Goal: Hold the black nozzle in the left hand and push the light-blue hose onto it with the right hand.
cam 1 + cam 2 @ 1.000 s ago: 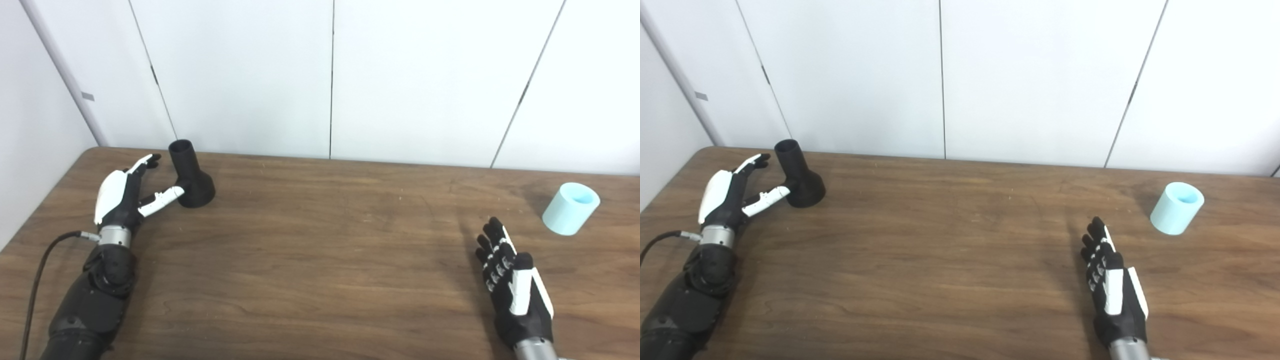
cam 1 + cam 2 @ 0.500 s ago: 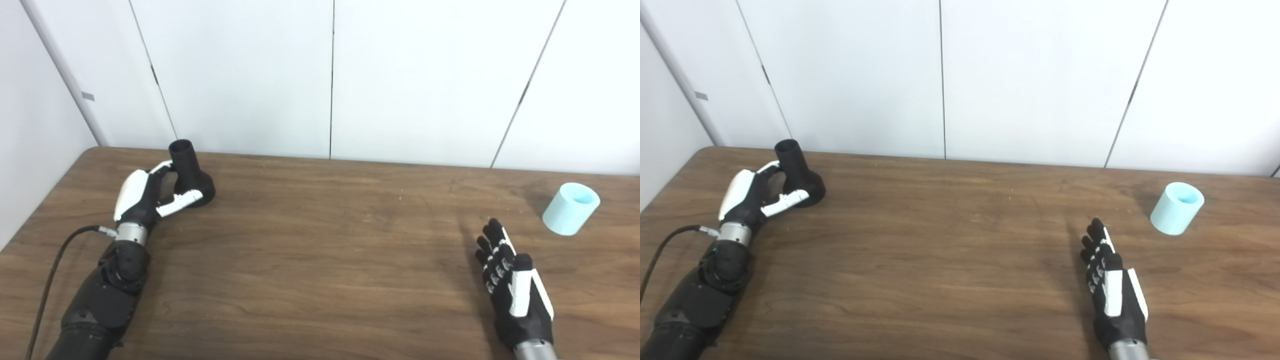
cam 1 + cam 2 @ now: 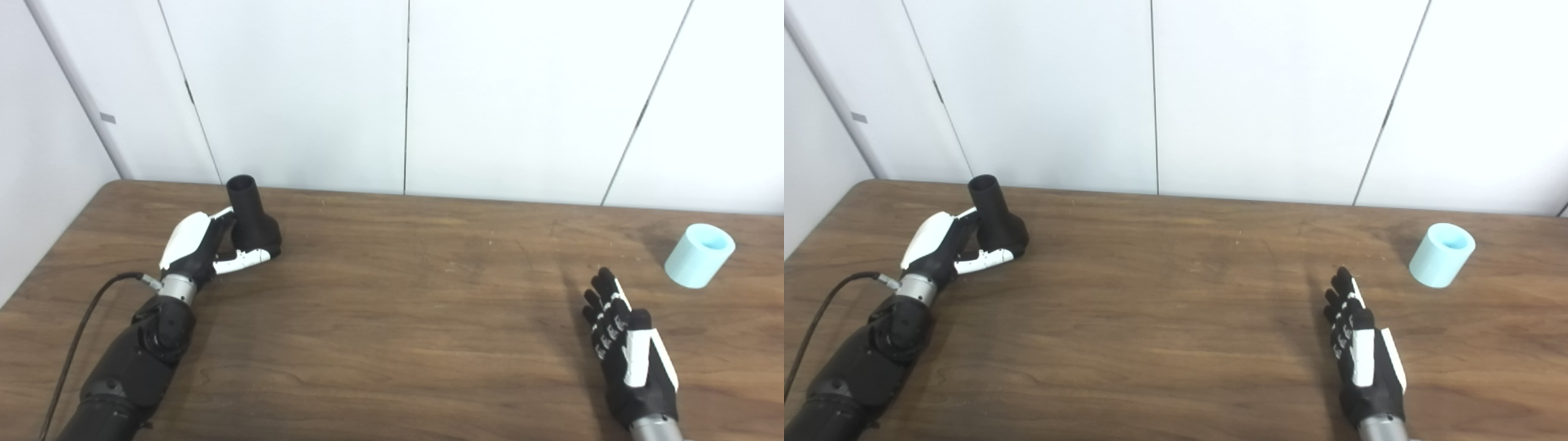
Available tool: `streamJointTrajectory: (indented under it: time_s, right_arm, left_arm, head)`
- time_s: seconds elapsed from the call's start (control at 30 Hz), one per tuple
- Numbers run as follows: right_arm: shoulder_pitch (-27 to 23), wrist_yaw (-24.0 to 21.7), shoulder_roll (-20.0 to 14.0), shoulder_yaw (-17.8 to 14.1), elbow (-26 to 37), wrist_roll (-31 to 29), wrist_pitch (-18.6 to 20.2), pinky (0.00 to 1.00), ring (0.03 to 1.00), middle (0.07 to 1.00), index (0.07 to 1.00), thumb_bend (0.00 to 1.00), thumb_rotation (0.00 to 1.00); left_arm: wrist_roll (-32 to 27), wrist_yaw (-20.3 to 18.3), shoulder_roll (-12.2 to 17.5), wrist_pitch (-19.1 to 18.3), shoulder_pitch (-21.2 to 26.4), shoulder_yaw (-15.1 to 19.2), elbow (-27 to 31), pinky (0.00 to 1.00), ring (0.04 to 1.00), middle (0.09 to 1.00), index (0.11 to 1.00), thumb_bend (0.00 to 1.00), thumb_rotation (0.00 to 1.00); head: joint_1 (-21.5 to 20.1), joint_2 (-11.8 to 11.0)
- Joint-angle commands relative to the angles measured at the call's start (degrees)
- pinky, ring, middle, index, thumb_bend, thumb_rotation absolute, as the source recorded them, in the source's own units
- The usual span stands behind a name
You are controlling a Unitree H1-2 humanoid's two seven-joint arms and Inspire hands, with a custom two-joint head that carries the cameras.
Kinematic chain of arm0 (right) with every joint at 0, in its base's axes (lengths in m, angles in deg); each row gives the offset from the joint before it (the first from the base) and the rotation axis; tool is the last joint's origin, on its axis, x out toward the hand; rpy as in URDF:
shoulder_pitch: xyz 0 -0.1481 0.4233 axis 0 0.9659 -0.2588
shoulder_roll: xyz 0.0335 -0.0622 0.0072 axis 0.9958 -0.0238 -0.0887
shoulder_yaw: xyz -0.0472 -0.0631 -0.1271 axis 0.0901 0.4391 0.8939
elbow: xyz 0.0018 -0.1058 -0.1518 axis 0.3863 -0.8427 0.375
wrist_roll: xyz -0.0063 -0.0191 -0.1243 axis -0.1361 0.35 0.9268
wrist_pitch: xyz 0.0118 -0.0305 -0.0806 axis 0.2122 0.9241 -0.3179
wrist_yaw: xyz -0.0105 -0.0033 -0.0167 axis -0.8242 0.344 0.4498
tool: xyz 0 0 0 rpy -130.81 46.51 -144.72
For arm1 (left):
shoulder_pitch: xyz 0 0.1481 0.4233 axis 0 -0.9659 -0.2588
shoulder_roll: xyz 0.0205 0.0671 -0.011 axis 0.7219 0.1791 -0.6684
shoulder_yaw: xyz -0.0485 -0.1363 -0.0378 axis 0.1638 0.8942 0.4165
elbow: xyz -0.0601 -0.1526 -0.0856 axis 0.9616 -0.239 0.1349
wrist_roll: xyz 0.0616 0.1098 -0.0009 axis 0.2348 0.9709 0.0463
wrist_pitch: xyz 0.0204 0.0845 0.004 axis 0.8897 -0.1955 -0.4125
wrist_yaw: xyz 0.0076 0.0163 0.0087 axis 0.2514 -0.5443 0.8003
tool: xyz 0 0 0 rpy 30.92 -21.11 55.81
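1. We judge the black nozzle [image 3: 251,217] to be a light, stiff plastic part: a narrow open tube rising from a flared base. It sits near the far left corner of the bench [image 3: 392,343]. The neck where tube meets flare looks to us the best place to hold it, leaving the open tube end free for the hose.

2. We read the light-blue hose [image 3: 699,255] as a short, rigid-looking sleeve, probably light and smooth enough to slip. It stands upright near the bench's far right corner. We would take it around the outer wall, mouth left clear.

3. Our left robot hand [image 3: 205,245] wraps the nozzle: the fingers curl behind the neck and the thumb crosses in front of the base. The base is still on the bench.

4. Our right robot hand [image 3: 628,346] is held above the bench by the near right edge, palm inward, fingers stretched and slightly apart, holding nothing. It is well apart from the hose.
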Motion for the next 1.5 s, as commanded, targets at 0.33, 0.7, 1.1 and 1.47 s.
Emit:
streamJointTrajectory:
  time_s: [0.33, 0.7, 1.1, 1.47]
  right_arm:
    - [-0.2, -0.3, -0.1, 0.1, 2.3, -0.2, 1.6, 1.0, 1.0, 1.0, 1.0, 0.71, 1.0]
    - [-0.3, -0.3, -0.2, 0.1, 2.3, -0.1, 2.0, 1.0, 1.0, 1.0, 1.0, 0.71, 1.0]
    - [-0.3, -0.2, -0.2, 0.2, 2.8, 0.1, 2.5, 1.0, 1.0, 1.0, 1.0, 0.71, 1.0]
    - [-0.4, 0.0, 0.0, 0.3, 3.3, 0.4, 3.1, 1.0, 1.0, 1.0, 1.0, 0.71, 1.0]
  left_arm:
    - [-0.1, 1.5, 1.1, 1.1, 0.7, 1.1, 1.1, 0.96, 0.866, 0.818, 0.727, 0.87, 0.65]
    - [-0.5, 1.1, 0.5, 1.3, 0.8, 1.2, 1.1, 0.97, 0.869, 0.816, 0.711, 0.86, 0.65]
    - [-2.1, 1.5, -1.7, 2.6, 2.2, 1.3, -1.8, 0.64, 0.46, 0.436, 0.438, 0.62, 0.38]
    - [-2.3, 0.6, -1.8, 3.9, 2.2, -0.3, -3.0, 0.57, 0.391, 0.376, 0.367, 0.6, 0.69]
  head:
    - [0.2, 0.5]
    - [0.0, 0.8]
    - [-0.2, 1.0]
    - [-0.4, 1.7]
